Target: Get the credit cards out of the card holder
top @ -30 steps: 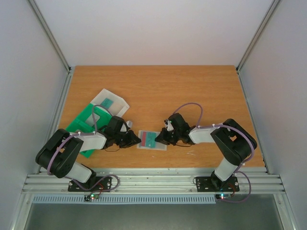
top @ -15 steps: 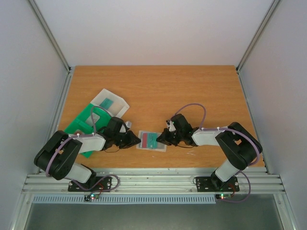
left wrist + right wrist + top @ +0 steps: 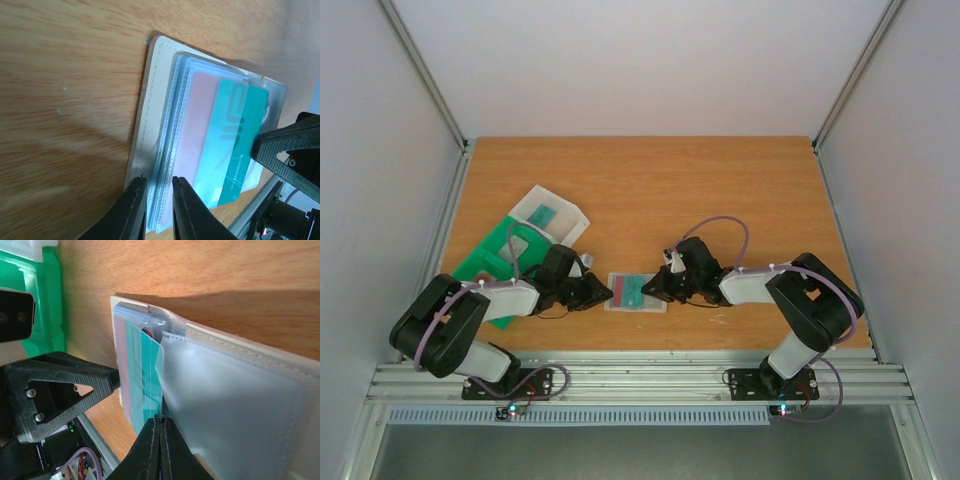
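The card holder [image 3: 638, 305] lies flat on the table between my two grippers. It also shows in the left wrist view [image 3: 150, 100] and the right wrist view [image 3: 235, 405]. A teal card [image 3: 240, 145] sticks partly out of its right side, over a reddish card [image 3: 197, 120] still in a sleeve. My left gripper [image 3: 608, 293] is slightly open at the holder's left edge, with sleeve pages between its fingers [image 3: 134, 210]. My right gripper [image 3: 650, 293] has its jaws pressed together at the teal card's [image 3: 145, 375] edge.
A green compartmented tray [image 3: 490, 262] lies at the left behind my left arm, seen also in the right wrist view [image 3: 45, 300]. A clear plastic box [image 3: 552, 215] with a small teal item in it rests beyond it. The table's front edge is close below the holder.
My right gripper has barely moved at the holder's right side. The left gripper and holder stay in place.
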You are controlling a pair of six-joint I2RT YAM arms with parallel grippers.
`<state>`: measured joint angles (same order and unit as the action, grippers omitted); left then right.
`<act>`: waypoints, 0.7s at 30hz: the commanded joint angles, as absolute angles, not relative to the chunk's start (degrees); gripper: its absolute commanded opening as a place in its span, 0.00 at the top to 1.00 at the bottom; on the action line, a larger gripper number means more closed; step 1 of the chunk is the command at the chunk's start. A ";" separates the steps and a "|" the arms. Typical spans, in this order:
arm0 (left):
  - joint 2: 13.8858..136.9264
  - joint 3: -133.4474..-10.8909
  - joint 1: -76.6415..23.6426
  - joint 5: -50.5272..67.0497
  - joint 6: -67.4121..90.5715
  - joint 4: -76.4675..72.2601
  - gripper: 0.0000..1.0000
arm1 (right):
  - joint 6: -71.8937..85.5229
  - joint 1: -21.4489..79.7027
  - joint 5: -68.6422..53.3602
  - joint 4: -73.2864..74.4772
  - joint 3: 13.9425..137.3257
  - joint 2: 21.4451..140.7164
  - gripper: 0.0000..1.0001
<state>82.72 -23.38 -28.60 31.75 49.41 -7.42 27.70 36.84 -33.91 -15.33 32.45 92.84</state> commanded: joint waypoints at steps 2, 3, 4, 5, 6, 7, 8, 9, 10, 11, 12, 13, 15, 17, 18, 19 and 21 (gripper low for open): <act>81.93 -20.95 -28.74 30.70 50.74 -7.91 0.83 | 28.88 36.56 -35.58 -19.77 32.94 94.95 0.99; 81.85 -20.79 -28.76 30.64 50.91 -8.05 0.83 | 28.69 36.56 -35.66 -19.71 33.06 95.20 0.99; 81.83 -20.70 -28.74 30.62 50.96 -8.00 0.83 | 28.54 36.56 -35.75 -19.57 33.36 95.45 0.99; 81.71 -20.74 -28.74 30.60 50.97 -8.08 0.83 | 28.33 36.56 -35.91 -19.38 33.72 95.79 0.99; 81.71 -20.74 -28.74 30.67 50.98 -8.05 0.83 | 28.13 36.56 -36.15 -19.00 34.05 96.27 0.99; 81.74 -20.79 -28.74 30.72 51.04 -8.13 0.83 | 28.03 36.56 -36.28 -18.79 34.36 96.67 0.99; 81.67 -20.81 -28.74 30.76 51.12 -8.25 0.83 | 27.96 36.56 -36.37 -18.80 34.52 96.87 0.99; 81.65 -20.83 -28.74 30.76 51.15 -8.33 0.83 | 27.95 36.56 -36.34 -18.91 34.54 96.93 0.99; 81.65 -20.83 -28.74 30.76 51.22 -8.27 0.83 | 27.78 36.56 -36.26 -18.85 34.54 96.99 0.99; 81.73 -20.83 -28.74 30.76 51.23 -8.26 0.83 | 27.58 36.56 -36.17 -18.52 34.73 96.95 0.99; 81.69 -20.83 -28.74 30.76 51.24 -8.36 0.83 | 27.09 36.56 -36.01 -17.97 35.05 97.03 0.99; 81.73 -20.75 -28.74 30.76 51.24 -8.37 0.83 | 26.79 36.56 -35.95 -17.33 35.40 97.14 0.99; 81.73 -20.72 -28.74 30.81 51.24 -8.47 0.83 | 26.59 36.56 -35.95 -17.20 35.59 97.37 0.99; 81.88 -20.66 -28.74 30.70 51.16 -8.57 0.83 | 26.70 36.56 -36.02 -17.49 35.64 97.55 0.99; 82.03 -20.65 -28.74 30.68 51.15 -8.60 0.83 | 26.72 36.56 -36.03 -17.45 35.74 97.63 0.99; 82.13 -20.58 -28.74 30.65 51.15 -8.61 0.83 | 26.65 36.56 -36.03 -17.41 35.83 97.64 0.99; 82.21 -20.57 -28.74 30.81 51.15 -8.85 0.83 | 26.50 36.56 -36.18 -17.26 36.01 97.60 0.99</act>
